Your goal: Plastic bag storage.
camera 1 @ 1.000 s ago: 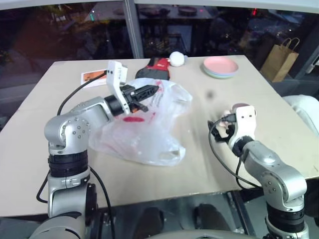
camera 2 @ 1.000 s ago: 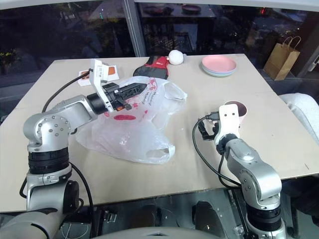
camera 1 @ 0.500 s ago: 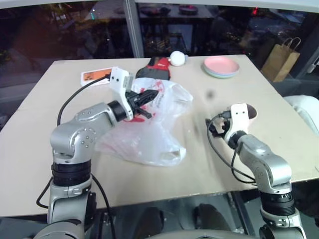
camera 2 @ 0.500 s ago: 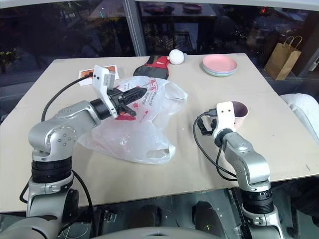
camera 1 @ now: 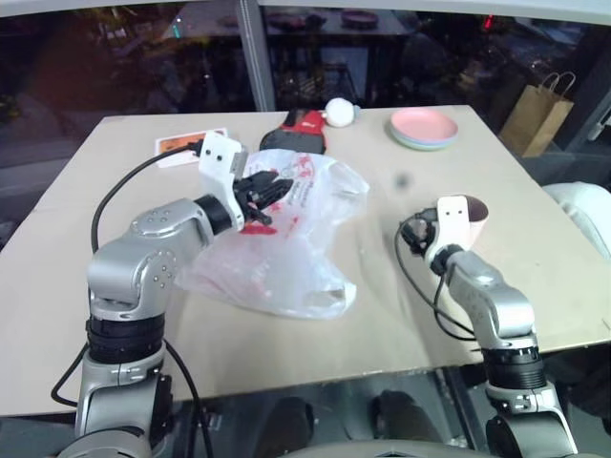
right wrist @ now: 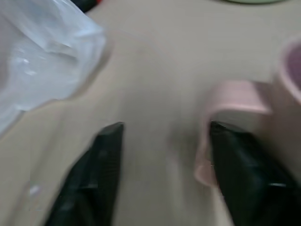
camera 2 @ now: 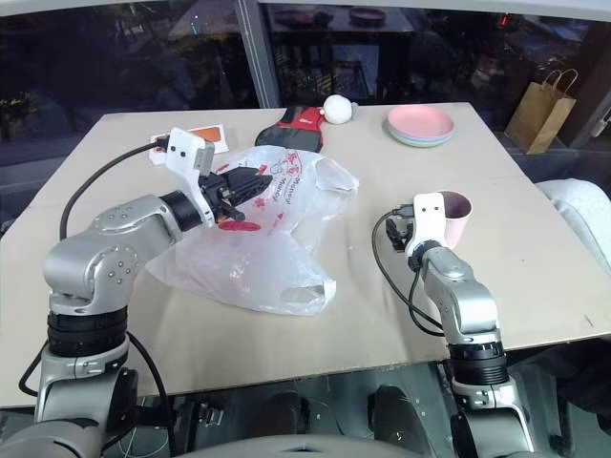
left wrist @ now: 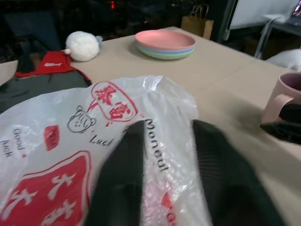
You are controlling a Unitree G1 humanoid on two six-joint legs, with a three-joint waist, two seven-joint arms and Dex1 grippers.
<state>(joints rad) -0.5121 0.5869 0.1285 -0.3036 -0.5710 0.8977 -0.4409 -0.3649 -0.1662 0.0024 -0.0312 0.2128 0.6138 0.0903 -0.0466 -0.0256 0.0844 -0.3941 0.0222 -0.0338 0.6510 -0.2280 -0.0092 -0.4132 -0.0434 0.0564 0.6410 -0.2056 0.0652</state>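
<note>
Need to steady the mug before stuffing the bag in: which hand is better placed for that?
Right. The right hand is already at the pink mug's handle; the left hand is over the plastic bag.

you had the plastic bag lying crumpled on the table, left of centre. it was thin translucent white film, crinkled, printed with red marks and dark lettering. its upper part stood puffed up; one handle loop lay flat at the near edge.
</note>
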